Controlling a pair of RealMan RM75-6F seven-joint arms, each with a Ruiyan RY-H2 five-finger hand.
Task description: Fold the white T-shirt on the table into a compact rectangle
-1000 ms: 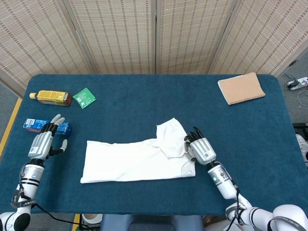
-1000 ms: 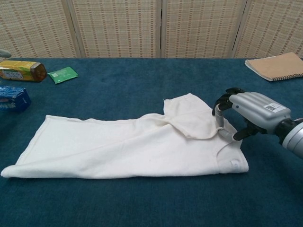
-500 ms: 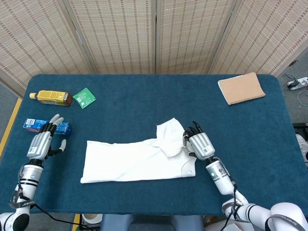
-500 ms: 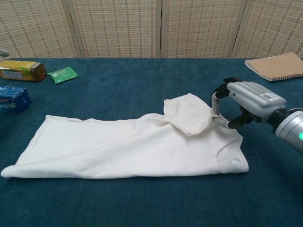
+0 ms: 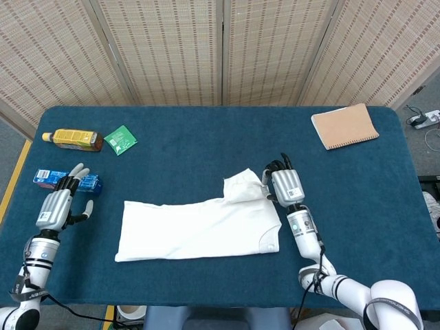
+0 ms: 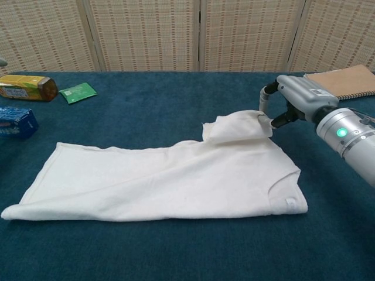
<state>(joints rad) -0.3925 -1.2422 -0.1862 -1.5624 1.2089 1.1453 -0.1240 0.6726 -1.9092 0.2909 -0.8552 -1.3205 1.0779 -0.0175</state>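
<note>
The white T-shirt [image 5: 196, 225] lies flat and folded lengthwise across the blue table [image 5: 220, 137], collar end to the right. Its short sleeve [image 6: 237, 129] sticks out on the far side and is raised off the shirt body. My right hand [image 5: 282, 184] pinches the sleeve's outer edge between thumb and fingers, seen up close in the chest view as right hand [image 6: 290, 99]. My left hand [image 5: 58, 206] hovers at the table's left edge with fingers spread and holds nothing, well clear of the shirt [image 6: 164, 178].
At the far left stand a yellow bottle [image 5: 72, 139] on its side, a green sachet [image 5: 121, 140] and a blue packet [image 5: 51, 179], the packet just beyond my left hand. A brown notebook [image 5: 344, 126] lies at the far right corner.
My right hand has moved away from me toward the table's far side, drawing the sleeve up off the shirt's shoulder. The left hand has hardly moved.
</note>
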